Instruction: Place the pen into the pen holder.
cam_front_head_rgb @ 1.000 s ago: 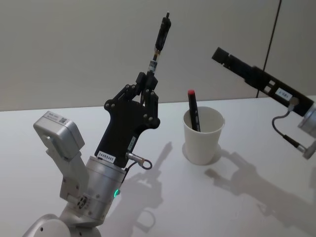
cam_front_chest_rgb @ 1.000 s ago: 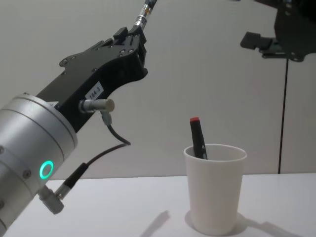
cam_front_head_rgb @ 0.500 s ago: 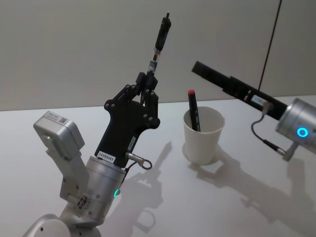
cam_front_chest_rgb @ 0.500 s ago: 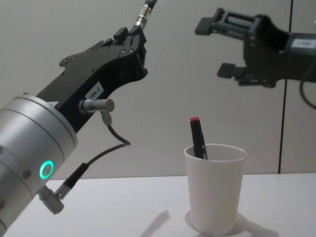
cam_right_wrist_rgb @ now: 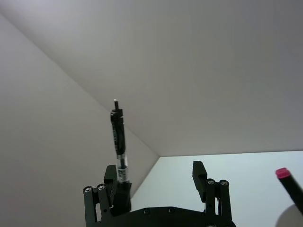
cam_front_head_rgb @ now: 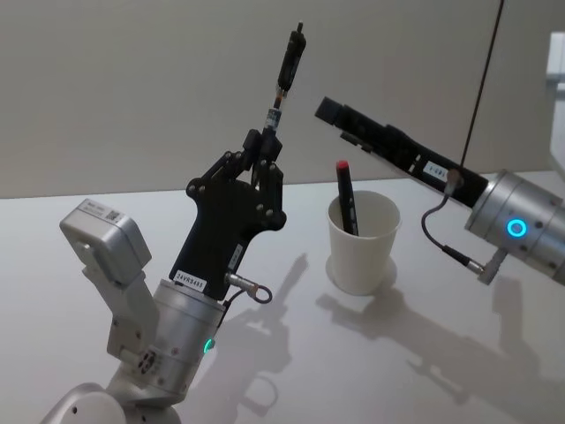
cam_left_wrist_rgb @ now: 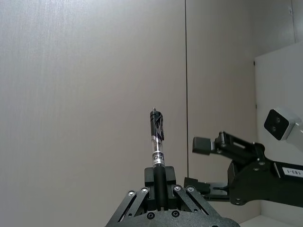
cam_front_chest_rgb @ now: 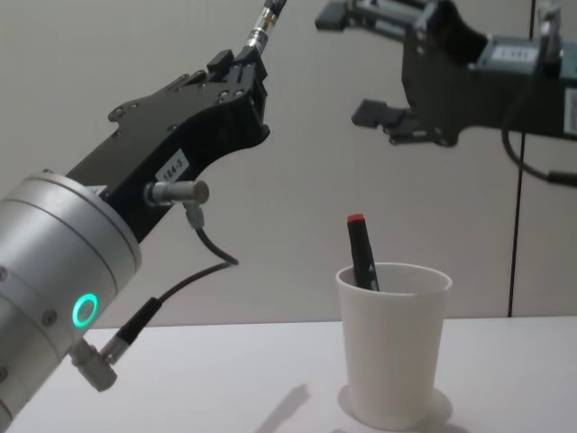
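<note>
Clamping pen (cam_front_head_rgb: 284,78) upright, left hand (cam_front_head_rgb: 264,146).

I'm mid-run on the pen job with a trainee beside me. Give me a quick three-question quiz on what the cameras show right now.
1. True or false: the left claw is shut on a black pen that points upward, held up in the air.
2. What stands in the white paper cup? A) nothing B) a red-capped pen C) scissors
3. Fill in: the right claw, raised higher than the cup, has its fingers ____.
Key: 1 true; 2 B; 3 open.
</note>
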You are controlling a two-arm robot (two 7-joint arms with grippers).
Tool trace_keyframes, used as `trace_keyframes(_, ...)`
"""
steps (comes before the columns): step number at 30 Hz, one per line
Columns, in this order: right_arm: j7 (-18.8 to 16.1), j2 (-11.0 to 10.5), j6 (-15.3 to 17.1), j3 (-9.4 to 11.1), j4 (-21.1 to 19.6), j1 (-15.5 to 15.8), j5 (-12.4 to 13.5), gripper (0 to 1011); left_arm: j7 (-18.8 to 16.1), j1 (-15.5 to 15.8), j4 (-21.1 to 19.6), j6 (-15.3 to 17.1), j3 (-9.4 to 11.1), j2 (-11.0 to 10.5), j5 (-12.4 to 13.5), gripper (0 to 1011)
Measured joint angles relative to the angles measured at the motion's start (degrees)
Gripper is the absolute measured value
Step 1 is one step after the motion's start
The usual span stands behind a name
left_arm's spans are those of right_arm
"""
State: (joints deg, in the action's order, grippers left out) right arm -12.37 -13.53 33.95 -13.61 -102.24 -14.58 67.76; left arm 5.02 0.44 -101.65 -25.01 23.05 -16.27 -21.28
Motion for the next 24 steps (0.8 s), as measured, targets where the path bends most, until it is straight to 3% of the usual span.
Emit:
trace_keyframes(10,2.2,-0.3,-0.23,0.33,-2.2,0.64,8.9,1001,0.0,0.0,0.0,0.0,0.0,0.0,0.0,133)
trace_keyframes(15,2.94,-0.13,-1.16,0.04,-2.47,0.69,10.86,1001,0.0,0.0,0.0,0.0,0.0,0.0,0.0,133)
trace_keyframes(24,4.09,1.36,-2.98,-1.53,-1.48,-0.32,11.7,1001,0.0,0.0,0.0,0.0,0.0,0.0,0.0,133)
